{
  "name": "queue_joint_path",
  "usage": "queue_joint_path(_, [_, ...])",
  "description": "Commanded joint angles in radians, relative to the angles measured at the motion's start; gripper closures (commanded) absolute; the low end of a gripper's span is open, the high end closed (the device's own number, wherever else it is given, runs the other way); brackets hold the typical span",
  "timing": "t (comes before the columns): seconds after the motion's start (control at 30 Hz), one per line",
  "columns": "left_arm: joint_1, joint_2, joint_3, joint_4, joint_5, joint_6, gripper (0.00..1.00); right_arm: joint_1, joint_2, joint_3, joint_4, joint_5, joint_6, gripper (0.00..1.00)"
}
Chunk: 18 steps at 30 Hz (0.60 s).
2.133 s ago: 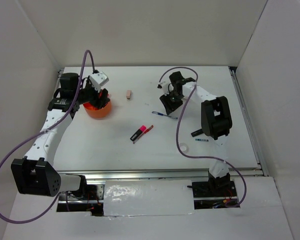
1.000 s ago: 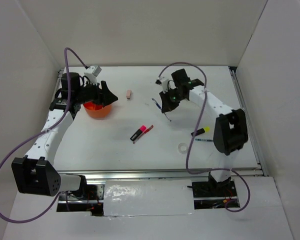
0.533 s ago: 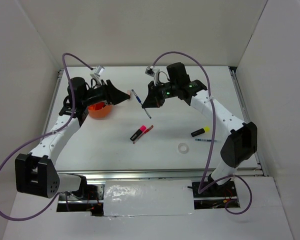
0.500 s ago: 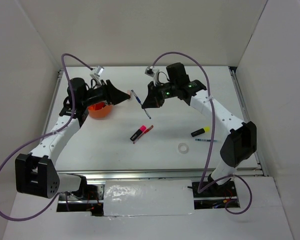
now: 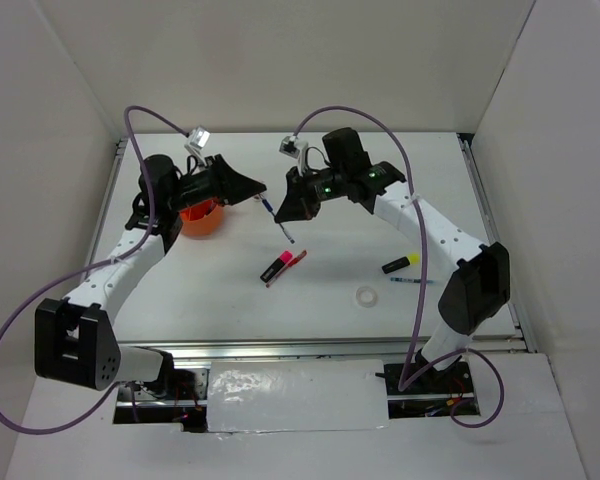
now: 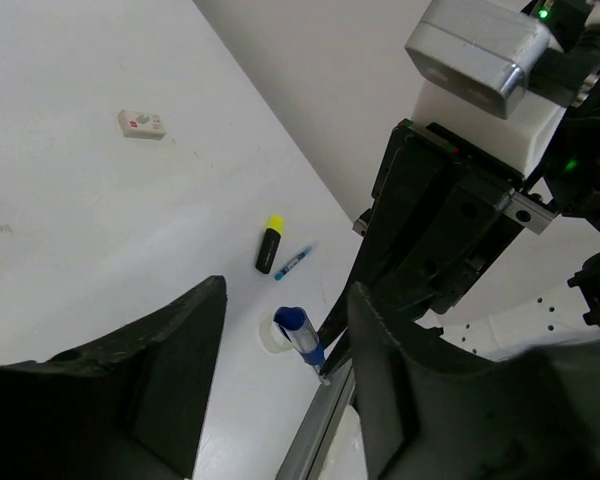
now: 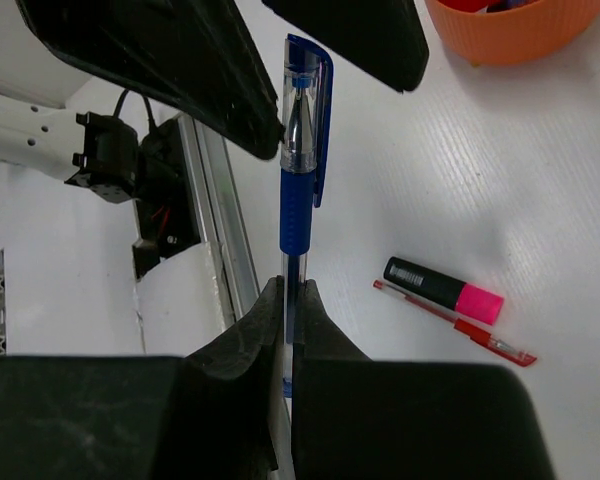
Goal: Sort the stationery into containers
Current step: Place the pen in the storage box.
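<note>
Stationery is being left scattered over the white table (image 5: 330, 310): a pink highlighter with a black body (image 5: 276, 265) and a thin red pen (image 5: 293, 262) are lying side by side near the middle. A yellow-capped black highlighter (image 5: 401, 264), a thin blue pen (image 5: 405, 281) and a clear tape ring (image 5: 366, 296) are lying apart toward the right. A small white eraser (image 6: 141, 123) is being shown on bare table in the left wrist view. A round orange plastic tub (image 5: 198, 217) is standing at the left, partly covered from above by the left arm. A blue capped pen with a clear barrel (image 7: 302, 140) is being pinched by the right gripper (image 7: 289, 300), its fingers closed on the barrel below the blue grip sleeve. The pen is being held in the air, its capped end lying between the jaws of the left gripper (image 6: 283, 292), which are being held wide apart on either side. Whether either jaw is touching the cap cannot be told
</note>
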Motion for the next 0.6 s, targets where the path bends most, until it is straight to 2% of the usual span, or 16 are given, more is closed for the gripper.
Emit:
queue_joint_path(0.0, [-0.008, 0.007, 0.056, 0.031, 0.012, -0.011, 0.38, 0.012, 0.008, 0.069, 0.023, 0.005, 0.009, 1.00])
queue_joint_path(0.03, [-0.008, 0.009, 0.064, 0.016, 0.012, -0.002, 0.50, 0.017, 0.013, 0.076, 0.017, 0.010, 0.009, 1.00])
queue_joint_path(0.07, [-0.008, 0.009, 0.067, 0.007, 0.012, 0.002, 0.56, 0.017, 0.016, 0.080, 0.017, 0.013, 0.009, 1.00])
queue_joint_path(0.1, [-0.008, 0.010, 0.069, 0.005, 0.018, 0.002, 0.66, 0.020, 0.016, 0.085, 0.017, 0.017, 0.009, 1.00])
queue_joint_path(0.17, [-0.008, 0.009, 0.070, -0.001, 0.023, 0.006, 0.75, 0.020, 0.019, 0.091, 0.015, 0.023, 0.009, 0.98])
queue_joint_path(0.2, [-0.008, 0.004, 0.069, -0.001, 0.024, 0.006, 0.83, 0.023, 0.019, 0.094, 0.012, 0.025, 0.035, 0.89])
queue_joint_path(0.23, [-0.005, 0.004, 0.075, -0.007, 0.026, 0.018, 0.88, 0.023, 0.021, 0.097, 0.003, 0.024, 0.037, 0.53])
queue_joint_path(0.27, [0.005, 0.003, 0.082, -0.035, 0.024, 0.028, 0.92, 0.020, 0.021, 0.097, -0.001, 0.027, 0.040, 0.39])
queue_joint_path(0.3, [0.015, -0.002, 0.096, -0.050, 0.021, 0.053, 0.98, 0.017, 0.016, 0.093, -0.003, 0.031, 0.044, 0.32])
queue_joint_path(0.33, [0.028, -0.007, 0.105, -0.076, 0.017, 0.081, 1.00, 0.012, 0.001, 0.085, -0.002, 0.031, 0.046, 0.17])
queue_joint_path(0.37, [0.058, -0.010, 0.122, -0.164, 0.008, 0.122, 1.00, -0.009, -0.007, 0.070, -0.002, 0.024, 0.046, 0.16])
queue_joint_path(0.43, [0.087, -0.005, 0.206, -0.312, -0.051, 0.338, 1.00, -0.032, -0.036, 0.050, -0.003, 0.022, 0.044, 0.16])
queue_joint_path(0.47, [0.110, 0.001, 0.243, -0.475, -0.084, 0.436, 1.00, -0.046, -0.045, 0.025, -0.003, 0.028, 0.043, 0.16])
queue_joint_path(0.5, [0.114, 0.010, 0.297, -0.534, -0.195, 0.616, 1.00, -0.071, -0.059, 0.013, -0.005, 0.037, 0.038, 0.16])
queue_joint_path(0.57, [0.098, 0.016, 0.331, -0.611, -0.332, 0.777, 1.00, -0.091, -0.067, -0.018, -0.018, 0.053, 0.021, 0.16])
